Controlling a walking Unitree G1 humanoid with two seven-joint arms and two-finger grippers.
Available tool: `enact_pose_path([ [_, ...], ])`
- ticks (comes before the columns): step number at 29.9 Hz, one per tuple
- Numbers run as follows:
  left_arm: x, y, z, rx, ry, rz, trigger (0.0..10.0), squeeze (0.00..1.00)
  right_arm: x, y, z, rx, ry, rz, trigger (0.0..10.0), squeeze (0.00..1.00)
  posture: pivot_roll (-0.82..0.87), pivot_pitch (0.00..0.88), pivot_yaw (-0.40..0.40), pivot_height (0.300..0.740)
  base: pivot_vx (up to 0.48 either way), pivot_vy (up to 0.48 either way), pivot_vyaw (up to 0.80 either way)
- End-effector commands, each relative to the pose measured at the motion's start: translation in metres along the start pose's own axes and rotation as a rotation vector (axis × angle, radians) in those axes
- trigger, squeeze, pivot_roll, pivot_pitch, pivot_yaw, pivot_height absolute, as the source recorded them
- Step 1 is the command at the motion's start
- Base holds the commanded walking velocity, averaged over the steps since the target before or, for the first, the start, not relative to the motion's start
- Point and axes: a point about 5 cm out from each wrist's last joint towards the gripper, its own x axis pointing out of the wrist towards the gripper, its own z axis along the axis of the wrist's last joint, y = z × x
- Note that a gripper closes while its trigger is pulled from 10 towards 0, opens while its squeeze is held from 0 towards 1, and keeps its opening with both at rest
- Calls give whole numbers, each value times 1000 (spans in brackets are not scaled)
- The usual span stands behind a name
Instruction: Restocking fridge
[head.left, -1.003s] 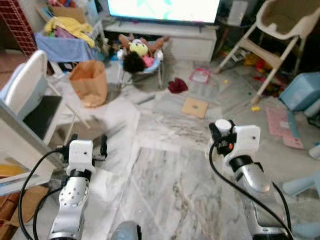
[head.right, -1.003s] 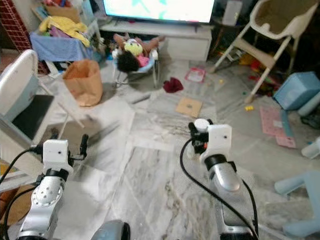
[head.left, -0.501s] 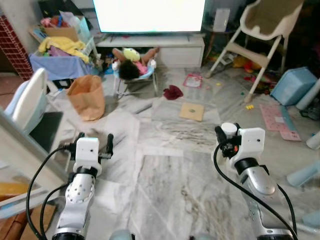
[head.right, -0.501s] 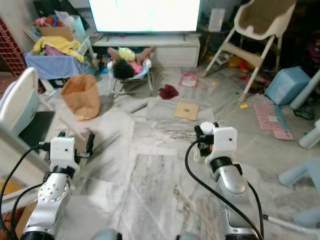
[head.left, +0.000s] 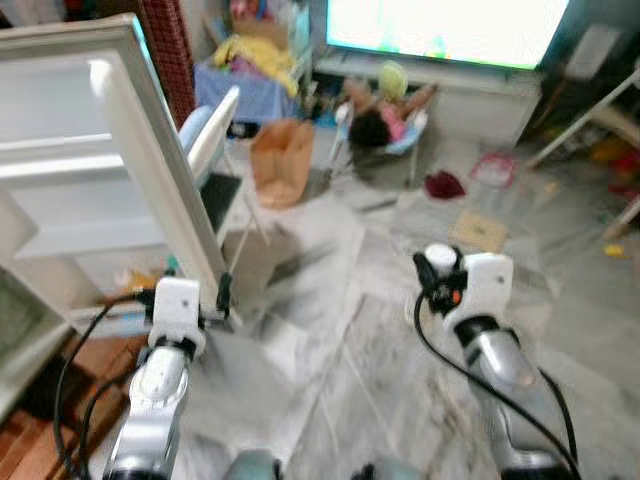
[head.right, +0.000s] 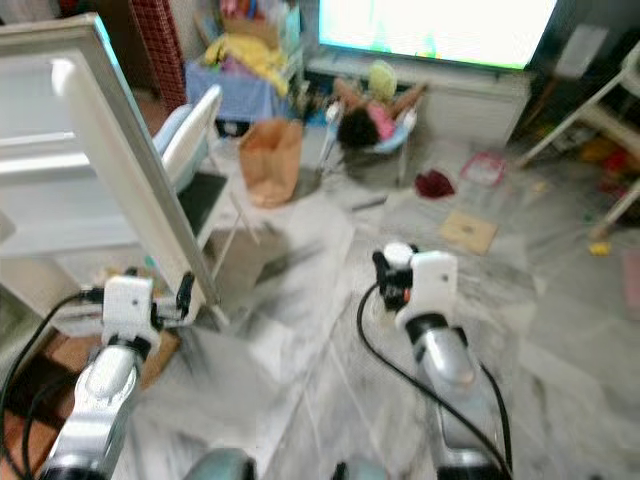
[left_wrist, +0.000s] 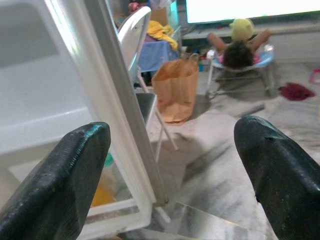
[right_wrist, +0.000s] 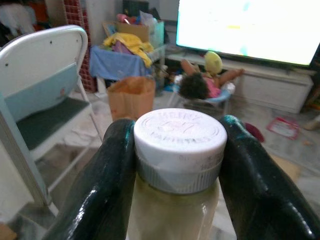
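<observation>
An open white fridge door (head.left: 130, 150) stands at my left, its inner shelves (head.left: 60, 190) facing me; something yellow (left_wrist: 102, 195) lies in the lowest one. My left gripper (left_wrist: 170, 150) is open and holds nothing, close to the door's edge. My right gripper (right_wrist: 177, 150) is shut on a bottle (right_wrist: 179, 137) with a white screw cap and pale contents, held upright over the marble floor (head.left: 360, 380). The same bottle's cap (head.left: 438, 258) pokes up at the right gripper in the head views, which are blurred.
A white and blue folding chair (head.left: 215, 130) stands just behind the door. Beyond it are a brown paper bag (head.left: 282, 160), a baby in a bouncer (head.left: 385, 105), a TV (head.left: 450, 25), a heap of clothes (head.left: 250, 60), a red cloth (head.left: 443, 184) and a cardboard square (head.left: 480, 230).
The camera has swung left, bringing the fridge door into view and shifting the room to the right. The right gripper still holds the bottle; the left stays open.
</observation>
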Motion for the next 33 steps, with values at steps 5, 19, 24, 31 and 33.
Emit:
enact_pose_path([
  [5, -3, 4, 7, -6, -32, 45, 10000, 0, 12, 7, 10, -29, -36, 46, 10000, 0, 52, 0, -80, 740, 0, 0, 0],
  [19, 6, 12, 11, 19, -29, 47, 10000, 0, 16, 6, 12, -93, -88, -3, 10000, 0, 17, 0, -31, 740, 0, 371, 0],
  [24, 10, 14, 16, 64, -69, 60, 10000, 0, 14, 6, 10, -45, -77, 11, 10000, 0, 10, 0, -20, 740, 0, 480, 0],
  [31, 10, 12, 16, 64, -65, 47, 10000, 0, 14, 7, 11, -36, -85, 14, 10000, 0, 10, 0, -17, 740, 0, 480, 0],
  [33, 8, 8, 15, 49, -69, 26, 10000, 0, 14, 9, 12, -5, -94, 58, 10000, 0, 16, 0, -17, 740, 0, 480, 0],
])
